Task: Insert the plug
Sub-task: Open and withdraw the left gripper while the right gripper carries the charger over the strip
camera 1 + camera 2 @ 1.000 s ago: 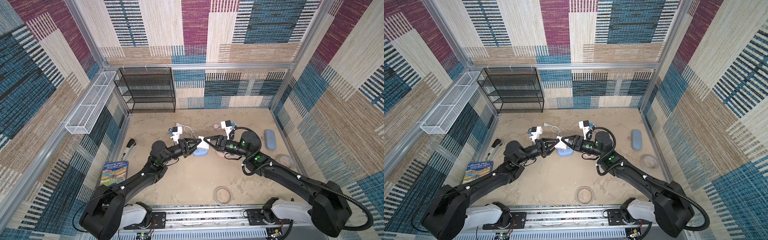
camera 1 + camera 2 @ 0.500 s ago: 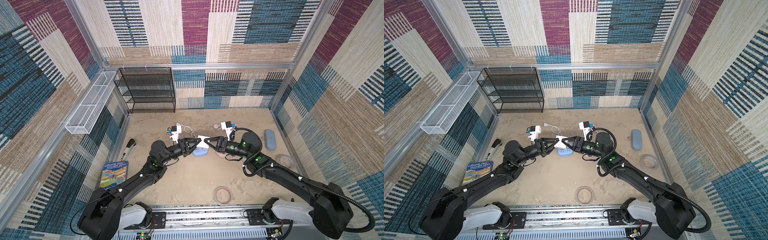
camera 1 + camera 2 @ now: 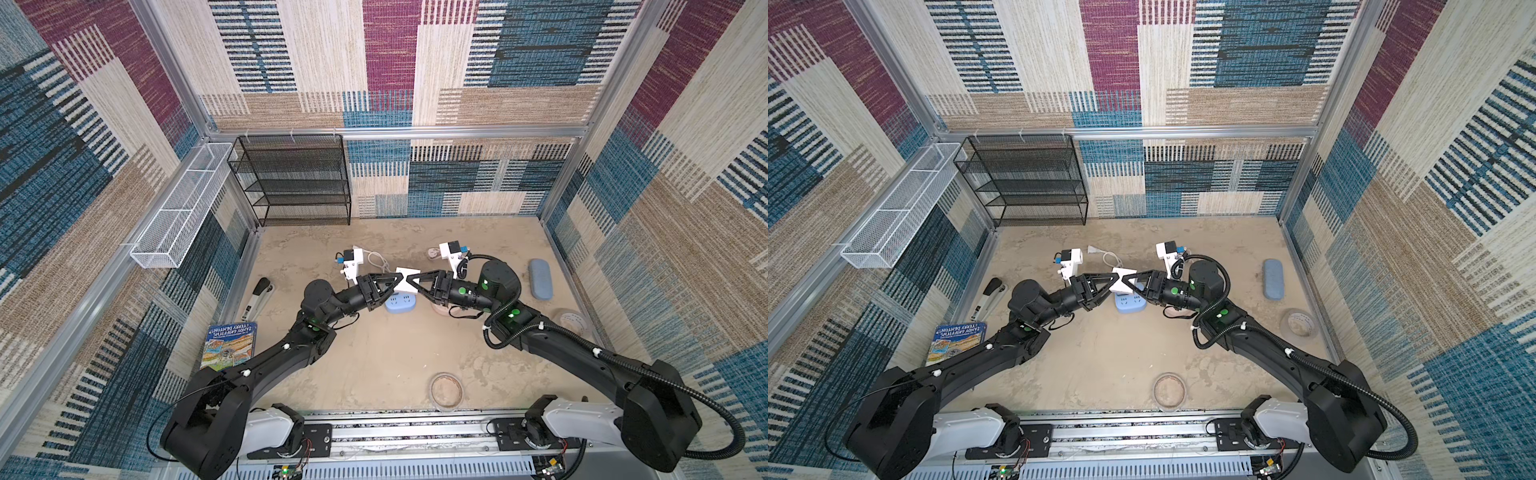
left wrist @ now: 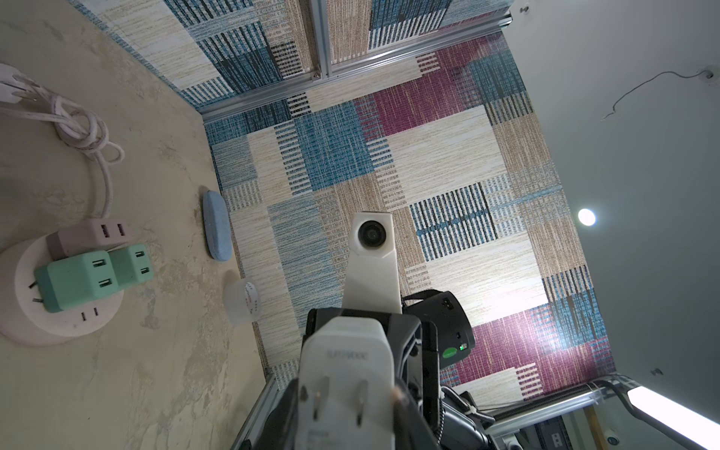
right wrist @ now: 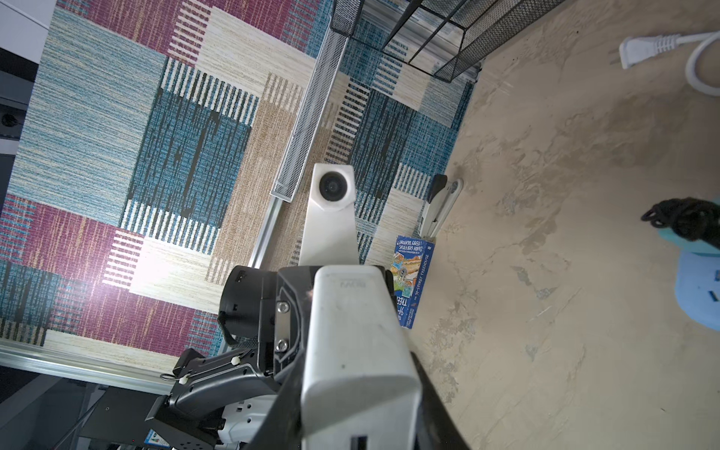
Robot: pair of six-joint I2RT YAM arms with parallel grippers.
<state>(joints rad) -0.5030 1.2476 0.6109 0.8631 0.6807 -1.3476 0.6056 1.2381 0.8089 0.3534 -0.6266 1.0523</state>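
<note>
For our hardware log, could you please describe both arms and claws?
Left arm and right arm: matte black, white base housings, green dot markings; a black ribbed cable runs along the right. Left claw and right claw: black triangular open frames, each with a white camera mount.

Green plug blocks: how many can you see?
2. Both sit on the pink round socket base, side by side: a larger green block and a smaller green block. Only the left wrist view shows them; more could be hidden.
</note>
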